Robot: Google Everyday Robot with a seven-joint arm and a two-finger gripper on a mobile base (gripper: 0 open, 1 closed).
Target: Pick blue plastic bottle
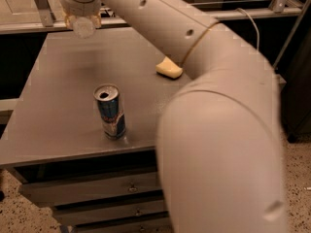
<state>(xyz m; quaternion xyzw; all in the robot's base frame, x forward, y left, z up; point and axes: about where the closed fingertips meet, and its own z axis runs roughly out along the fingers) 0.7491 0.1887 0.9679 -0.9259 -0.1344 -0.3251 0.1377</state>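
Grip is the thing to watch here. The tool (82, 22) sits at the far left end of the grey bench (58, 81), with its yellowish fingertips (68, 20) tucked in on both sides of the small, clear blue plastic bottle (83, 28), so it looks clamped onto it. The bottle faces the camera end-on, right under the wrist, and it's clear of the bench.

My take: hold a steady squeeze, since thin plastic like that probably flexes and slips, and go straight up rather than dragging sideways.

Around it, a blue-and-silver metal drink can (110, 111) stands upright, well apart from the tool toward the near edge. A pale yellow sponge-like wedge (169, 68) lies off to the tool's right, tucked beside the big cream arm (214, 130). Neither looks to be in the way of a lift. A metal railing (29, 27) runs just behind the tool, so I wouldn't swing backward.
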